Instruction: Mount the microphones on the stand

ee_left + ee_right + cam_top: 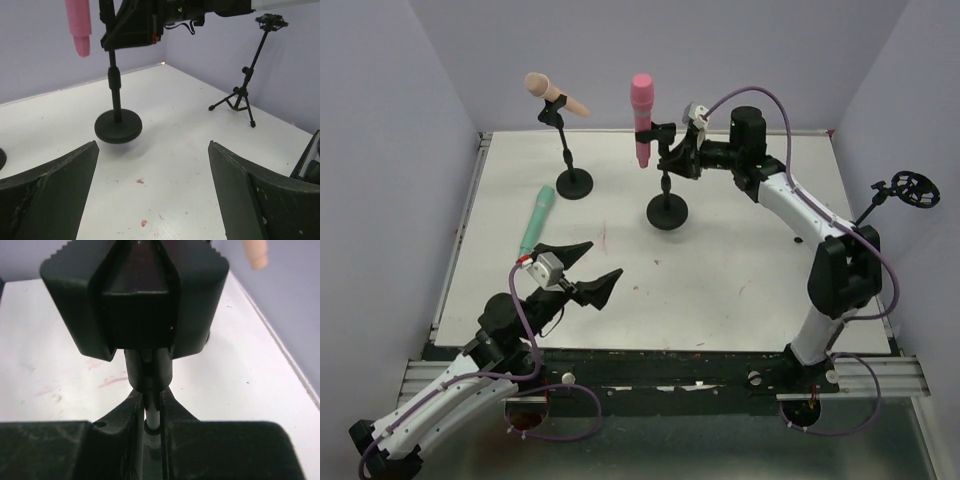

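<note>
Right gripper (pixel 668 160): pinches black round-base metal stand (pixel 668 212); letting go abruptly may tip pink plastic microphone (pixel 642 110)
Left gripper (pixel 606 258): spread, empty

Nothing can be read in any view. No lettering, brand, number or sign shows on the pink microphone (pixel 642 115), the peach-tan microphone (pixel 552 93), the mint green microphone (pixel 536 220), the pink microphone's stand (pixel 668 208) or the counter (pixel 720 270).
</note>
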`<action>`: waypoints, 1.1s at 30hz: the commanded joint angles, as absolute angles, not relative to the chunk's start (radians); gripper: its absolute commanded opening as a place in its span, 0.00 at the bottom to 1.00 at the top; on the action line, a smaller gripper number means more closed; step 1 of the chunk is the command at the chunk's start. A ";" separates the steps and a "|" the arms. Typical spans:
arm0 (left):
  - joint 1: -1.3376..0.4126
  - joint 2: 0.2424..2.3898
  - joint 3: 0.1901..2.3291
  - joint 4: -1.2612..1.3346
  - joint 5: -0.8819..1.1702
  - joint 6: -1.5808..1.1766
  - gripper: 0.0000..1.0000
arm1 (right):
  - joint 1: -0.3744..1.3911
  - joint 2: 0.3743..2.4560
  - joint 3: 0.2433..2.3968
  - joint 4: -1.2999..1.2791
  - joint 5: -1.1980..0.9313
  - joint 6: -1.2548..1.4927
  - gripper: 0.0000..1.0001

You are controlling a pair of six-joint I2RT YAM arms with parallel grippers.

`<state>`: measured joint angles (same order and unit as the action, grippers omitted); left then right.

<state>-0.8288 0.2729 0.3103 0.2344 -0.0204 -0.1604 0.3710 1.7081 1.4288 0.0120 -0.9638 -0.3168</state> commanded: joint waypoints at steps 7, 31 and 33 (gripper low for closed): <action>-0.833 0.267 0.411 -0.050 -0.219 -0.158 0.98 | 0.442 2.106 1.879 0.236 -0.712 -0.063 0.06; -0.833 0.198 0.416 -0.144 -0.273 -0.141 0.98 | 0.492 2.350 2.047 0.196 -0.703 -0.132 0.16; -0.833 0.187 0.413 -0.146 -0.270 -0.146 0.98 | 0.492 2.336 2.016 0.196 -0.701 -0.132 0.26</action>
